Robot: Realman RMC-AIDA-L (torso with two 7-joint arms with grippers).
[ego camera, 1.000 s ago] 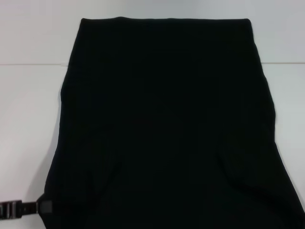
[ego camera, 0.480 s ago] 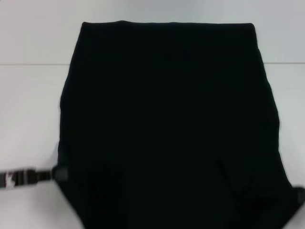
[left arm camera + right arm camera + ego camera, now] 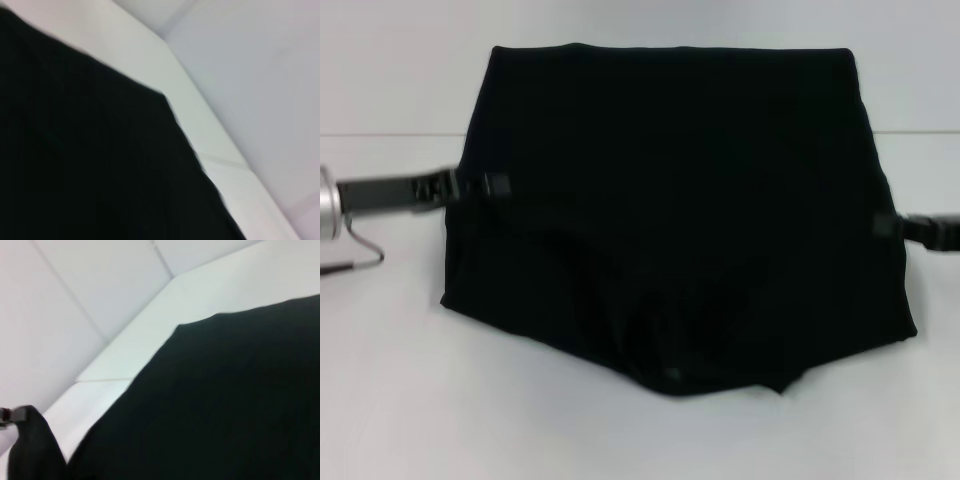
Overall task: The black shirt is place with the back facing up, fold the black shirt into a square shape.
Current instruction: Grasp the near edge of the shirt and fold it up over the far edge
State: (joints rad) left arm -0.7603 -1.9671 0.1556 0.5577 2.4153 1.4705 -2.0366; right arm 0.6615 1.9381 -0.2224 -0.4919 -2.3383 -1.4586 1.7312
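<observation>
black shirt (image 3: 670, 200), both claws visible together only from head

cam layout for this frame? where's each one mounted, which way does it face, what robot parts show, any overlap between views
Head view: on the robot's head, facing forward and down at the black shirt on the white table; left gripper and right gripper at the shirt's side edges.
Left wrist view: on the left wrist, looking along the shirt; no robot parts visible.
Right wrist view: on the right wrist, looking across the shirt; the left gripper shows far off.
Shared: all three see the shirt and table.
</observation>
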